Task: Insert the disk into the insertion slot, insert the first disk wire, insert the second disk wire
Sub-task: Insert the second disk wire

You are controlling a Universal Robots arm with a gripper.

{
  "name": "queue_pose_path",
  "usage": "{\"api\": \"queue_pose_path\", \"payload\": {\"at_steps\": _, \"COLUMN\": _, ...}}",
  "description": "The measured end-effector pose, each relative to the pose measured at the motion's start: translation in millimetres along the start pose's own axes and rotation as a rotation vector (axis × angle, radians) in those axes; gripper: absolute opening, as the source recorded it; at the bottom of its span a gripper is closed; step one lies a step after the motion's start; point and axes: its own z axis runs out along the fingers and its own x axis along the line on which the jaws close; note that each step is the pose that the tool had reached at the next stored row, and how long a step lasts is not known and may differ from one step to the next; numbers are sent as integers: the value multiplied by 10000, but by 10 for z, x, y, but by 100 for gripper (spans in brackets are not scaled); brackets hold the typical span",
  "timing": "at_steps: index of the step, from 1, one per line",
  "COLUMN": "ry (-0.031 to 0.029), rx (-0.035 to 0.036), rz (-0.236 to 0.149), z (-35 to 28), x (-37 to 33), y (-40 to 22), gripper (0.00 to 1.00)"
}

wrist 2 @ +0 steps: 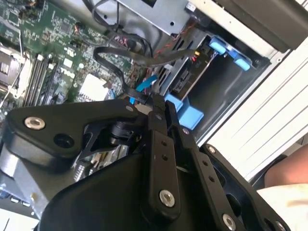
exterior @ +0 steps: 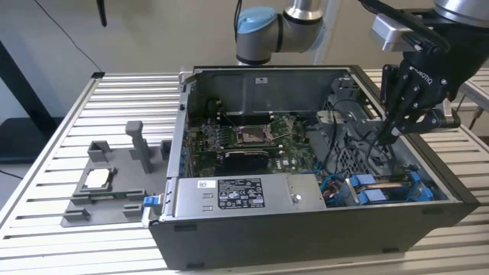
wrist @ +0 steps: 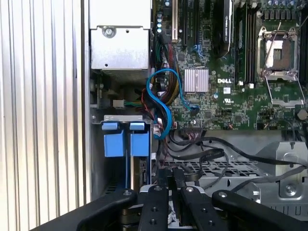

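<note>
The disk [exterior: 373,193], shown by its glossy blue plastic carrier, sits down in the slot [wrist: 122,117], a narrow grey sheet-metal bay in the case's corner at the exterior view's right. Its metal body is mostly hidden. Two squarish blue tabs [wrist: 126,139] stand side by side at the bay's mouth. Just beside the bay hangs the gripper [exterior: 389,137], matte black with bolted links, its slim fingers [wrist 2: 159,139] pressed together on the end of a flat black wire [wrist 2: 115,53] that loops over the green board [wrist: 226,101]. A blue cable [wrist: 159,107] curls nearby. Room is tight between bay wall and case [exterior: 252,86] edge; the ribbed table [exterior: 61,114] spreads outside
</note>
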Motion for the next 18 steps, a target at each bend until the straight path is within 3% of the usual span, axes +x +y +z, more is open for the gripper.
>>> {"api": "queue_pose_path", "payload": {"at_steps": 4, "ry": 0, "rx": 6, "rz": 0, "z": 1, "x": 4, "y": 2, "gripper": 16}}
{"api": "queue_pose_path", "payload": {"at_steps": 7, "ry": 26, "rx": 110, "rz": -2, "z": 13, "x": 5, "y": 14, "gripper": 16}}
{"api": "queue_pose_path", "payload": {"at_steps": 13, "ry": 112, "rx": 568, "rz": -16, "z": 34, "x": 8, "y": 63, "gripper": 16}}
{"api": "queue_pose_path", "payload": {"at_steps": 18, "ry": 186, "rx": 1059, "rz": -30, "z": 48, "x": 12, "y": 102, "gripper": 16}}
